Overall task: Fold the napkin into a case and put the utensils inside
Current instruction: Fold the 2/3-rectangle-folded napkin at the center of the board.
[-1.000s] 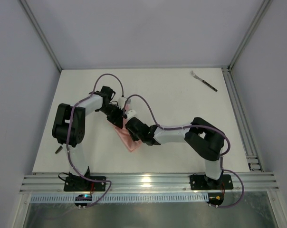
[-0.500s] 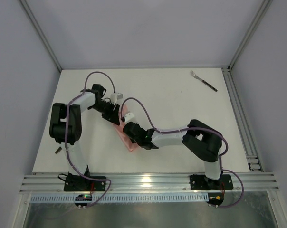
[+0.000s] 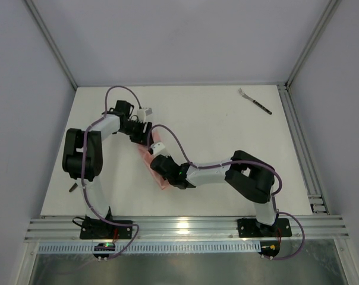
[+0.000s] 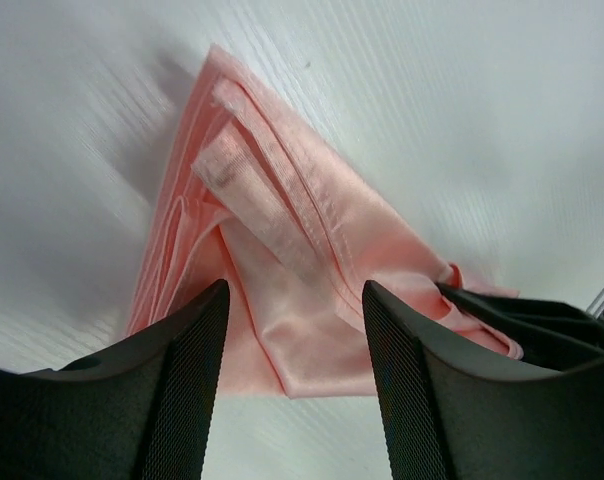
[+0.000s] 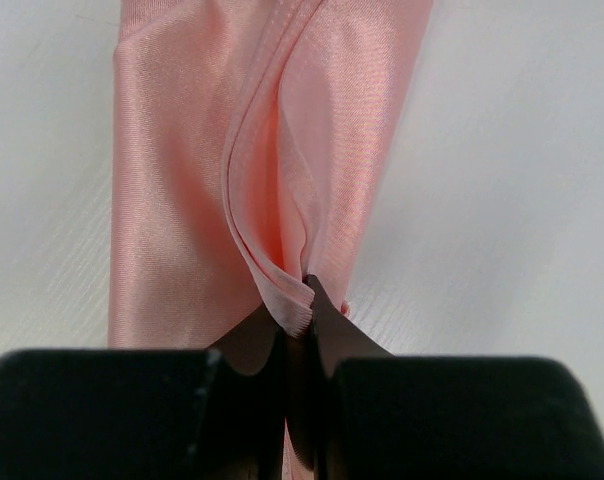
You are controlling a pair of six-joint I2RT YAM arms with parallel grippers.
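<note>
Right jaws pinch the napkin [image 5: 182, 150] fold, left jaws apart over it (fork [image 3: 255, 101] lies well apart).

A white table [image 3: 215, 119] sits boxed in by plain pale grey walls [image 3: 167, 41], with aluminium rails [image 3: 185, 228] along its near edge and right side, evenly lit
</note>
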